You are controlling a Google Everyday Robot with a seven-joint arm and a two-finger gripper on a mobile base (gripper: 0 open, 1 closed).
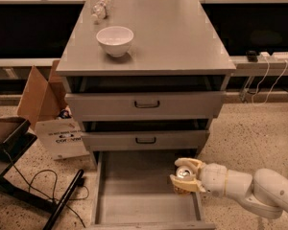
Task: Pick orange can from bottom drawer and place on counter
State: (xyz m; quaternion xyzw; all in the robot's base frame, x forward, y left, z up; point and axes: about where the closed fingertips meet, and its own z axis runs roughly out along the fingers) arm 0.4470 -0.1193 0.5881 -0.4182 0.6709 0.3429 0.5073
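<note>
The bottom drawer [134,195] is pulled open, a plain grey tray below two closed drawers with dark handles. The orange can [183,176] shows its silver top and gold side at the drawer's right wall. My gripper [186,178] reaches in from the right on a white arm, and its cream fingers are shut around the can. The can is held well above the drawer floor near the right rim. The counter [173,37] is the flat grey cabinet top above.
A white bowl [114,40] stands on the counter's left part and a clear plastic bottle [100,7] lies at its back left. A cardboard box [53,114] and a black stand [19,176] with cables are on the floor at left.
</note>
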